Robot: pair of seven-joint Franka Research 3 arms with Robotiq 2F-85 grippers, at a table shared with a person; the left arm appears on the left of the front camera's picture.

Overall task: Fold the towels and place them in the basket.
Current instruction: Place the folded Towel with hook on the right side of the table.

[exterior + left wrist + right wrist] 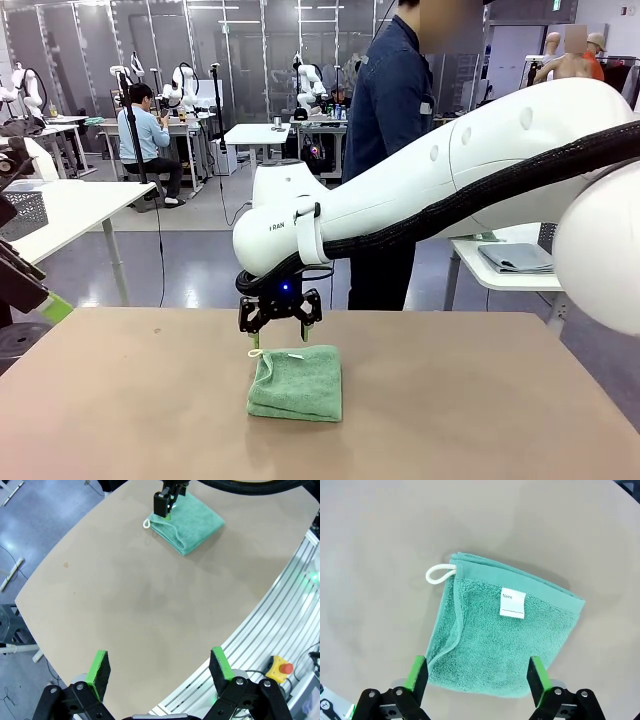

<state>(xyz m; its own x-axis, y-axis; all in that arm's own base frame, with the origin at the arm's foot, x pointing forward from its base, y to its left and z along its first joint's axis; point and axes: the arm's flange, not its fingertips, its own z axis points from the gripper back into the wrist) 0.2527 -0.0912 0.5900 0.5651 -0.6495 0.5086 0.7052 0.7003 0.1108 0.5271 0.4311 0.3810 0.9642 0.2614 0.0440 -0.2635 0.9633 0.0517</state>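
On table (120, 400): towel (296, 383) folded | loop (257, 352) far-left | R pincer (278, 338) spread above

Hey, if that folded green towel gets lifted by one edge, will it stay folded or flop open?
The green towel is soft terry in loose layers, so it would probably sag and open. It looks light; pushed along the table, it would likely bunch rather than slide.
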